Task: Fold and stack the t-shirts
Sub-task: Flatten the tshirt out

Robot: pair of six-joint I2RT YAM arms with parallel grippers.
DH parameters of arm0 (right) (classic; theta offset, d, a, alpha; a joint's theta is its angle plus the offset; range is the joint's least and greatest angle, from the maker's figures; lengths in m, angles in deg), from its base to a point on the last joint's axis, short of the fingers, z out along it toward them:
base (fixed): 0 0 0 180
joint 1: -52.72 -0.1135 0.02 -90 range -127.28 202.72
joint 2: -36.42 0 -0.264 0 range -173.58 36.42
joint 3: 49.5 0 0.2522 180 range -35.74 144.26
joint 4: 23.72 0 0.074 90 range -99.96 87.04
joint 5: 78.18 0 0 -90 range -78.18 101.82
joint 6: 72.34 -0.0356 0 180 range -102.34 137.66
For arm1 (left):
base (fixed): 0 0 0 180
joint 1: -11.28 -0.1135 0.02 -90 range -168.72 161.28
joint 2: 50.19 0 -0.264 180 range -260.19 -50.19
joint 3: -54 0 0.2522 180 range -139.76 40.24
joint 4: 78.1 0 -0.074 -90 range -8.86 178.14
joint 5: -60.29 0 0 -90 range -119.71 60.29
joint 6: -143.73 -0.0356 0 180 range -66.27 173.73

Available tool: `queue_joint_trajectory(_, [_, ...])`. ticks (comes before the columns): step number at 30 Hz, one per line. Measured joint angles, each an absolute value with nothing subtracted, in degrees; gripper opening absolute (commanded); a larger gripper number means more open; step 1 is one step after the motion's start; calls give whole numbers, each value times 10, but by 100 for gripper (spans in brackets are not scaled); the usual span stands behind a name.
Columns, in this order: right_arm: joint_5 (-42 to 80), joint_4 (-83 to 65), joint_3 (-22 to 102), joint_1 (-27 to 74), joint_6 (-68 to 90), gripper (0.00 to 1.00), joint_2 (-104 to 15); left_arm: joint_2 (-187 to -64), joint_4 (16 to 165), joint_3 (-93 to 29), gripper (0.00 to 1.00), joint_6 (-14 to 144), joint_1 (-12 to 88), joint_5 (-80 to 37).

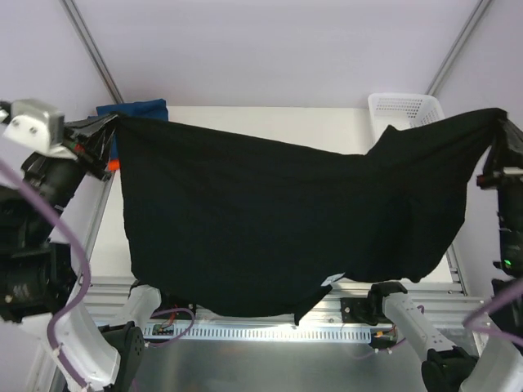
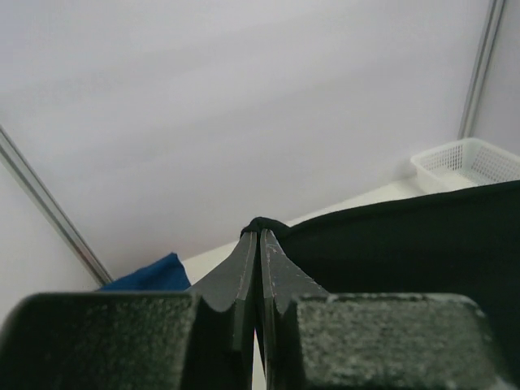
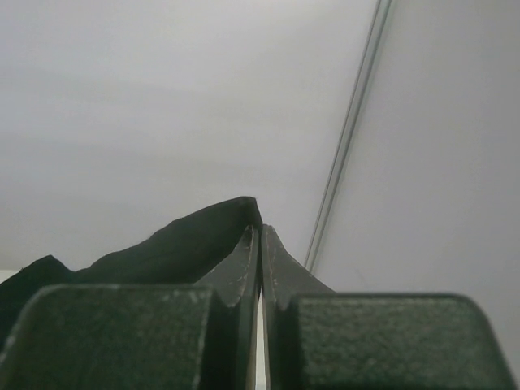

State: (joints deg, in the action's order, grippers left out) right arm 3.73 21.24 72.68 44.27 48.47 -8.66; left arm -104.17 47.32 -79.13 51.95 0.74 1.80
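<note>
Black shirt [image 1: 270, 220]: off the worktop [image 1: 270, 122], stretched in the air between the two claws. Its top edge runs from 10 o'clock to 2 o'clock in the top view and sags in the middle, and the body hangs toward 6 o'clock.
Tag [image 1: 333, 279]: a small white patch at the lower hem, near 5 o'clock.
Done so far: as I judge it, two shirts folded and stacked, and the pick-up and spread of the third. No fold shows in it and the stack is partly in view.
Left to do: lay this shirt flat, fold it, then put it on the pile with the other two.
Left claw [image 1: 108, 135]: at 10 o'clock, clenched on a bunched corner of the black shirt. In the wrist view the fingers [image 2: 244, 268] meet with cloth pinched at the tips.
Left arm: raised high at the worktop's left edge, its wrist turned inward toward 3 o'clock.
Blue shirt [image 1: 135, 108]: folded, on top of the orange one at 11 o'clock, just behind the left claw.
Orange shirt [image 1: 113, 166]: only a sliver shows beside the left claw, under the blue one, so I cannot tell whether it lies flat, folded or crumpled.
Basket [image 1: 404, 110]: at 1 o'clock, partly hidden by the black cloth.
Right claw [image 1: 497, 135]: at 2 o'clock, clamped on the opposite corner, with cloth peaking over its closed tips in its wrist view.
Right arm: upright at the right edge, lifted about as high as the left.
</note>
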Motion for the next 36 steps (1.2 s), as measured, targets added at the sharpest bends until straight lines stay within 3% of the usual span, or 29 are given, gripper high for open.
queue_joint_trajectory(9, [46, 154, 592, 443, 473, 0, -181, -1085, 512, -553, 0, 467, 7, 28])
queue_joint_trajectory(20, [52, 104, 703, 443, 486, 0, -365, -1212, 583, -603, 0, 462, 7, 27])
queue_joint_trajectory(28, [52, 87, 728, 443, 521, 0, -311, -1205, 609, -678, 0, 437, 8, 27])
queue_joint_trajectory(36, [53, 99, 772, 444, 541, 0, -190, -1095, 638, -684, 0, 425, 8, 6])
